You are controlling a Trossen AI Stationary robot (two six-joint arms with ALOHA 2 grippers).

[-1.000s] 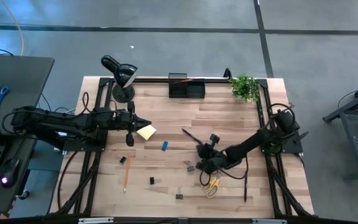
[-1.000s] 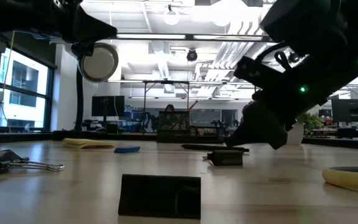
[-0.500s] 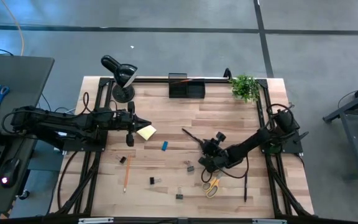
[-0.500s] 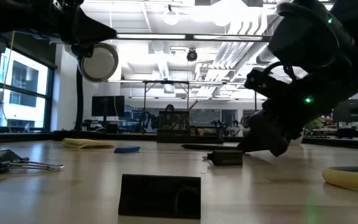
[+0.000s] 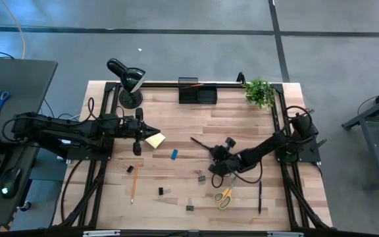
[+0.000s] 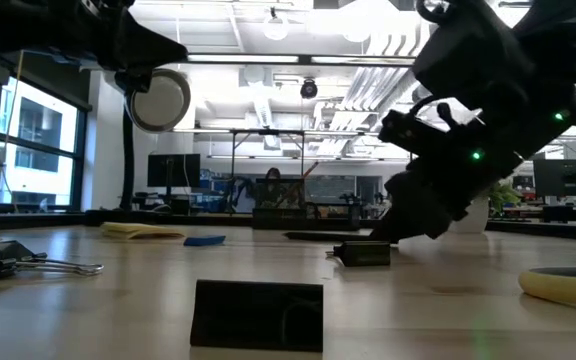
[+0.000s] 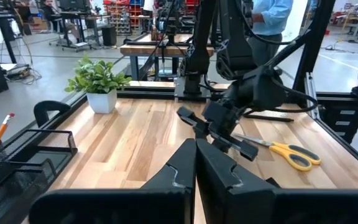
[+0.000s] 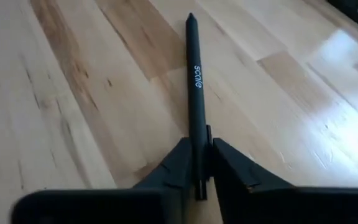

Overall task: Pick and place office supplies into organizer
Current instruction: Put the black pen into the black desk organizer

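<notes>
Right tool (image 8: 197, 163) pinched on a black pen (image 8: 194, 74) mid-surface — pickup step. Next: lift, carry to organizer (image 5: 197, 91) at far edge. Left tool (image 7: 196, 163) shut, empty.

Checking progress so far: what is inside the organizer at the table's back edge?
In the organizer, the high view shows one orange pencil lying slanted across the left compartment. The rest looks dark; its walls hide the bottoms of the compartments.
</notes>
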